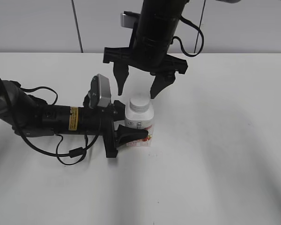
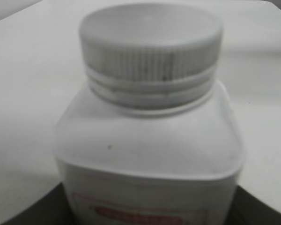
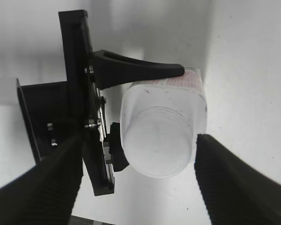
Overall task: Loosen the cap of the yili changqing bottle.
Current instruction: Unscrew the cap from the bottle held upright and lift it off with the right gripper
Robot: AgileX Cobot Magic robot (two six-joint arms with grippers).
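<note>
Right, your bottle (image 1: 139,125) stands upright on the white bench (image 1: 225,154), near the middle, with the cap (image 1: 139,103) on top. Your left pincer (image 1: 131,133) comes in low from the left and is clamped on the bottle's body; one black finger (image 3: 140,70) lies flat against the pink-red label side. The far finger is hidden behind the bottle in the exterior view. Up close in the left wrist view, the ribbed cap (image 2: 151,44) sits square on the neck. Your right pincer (image 1: 138,89) hangs above and just behind the cap, its fingers spread apart and touching nothing. From the right wrist view, those fingertips (image 3: 234,178) straddle the cap (image 3: 157,145) with daylight either side.
</note>
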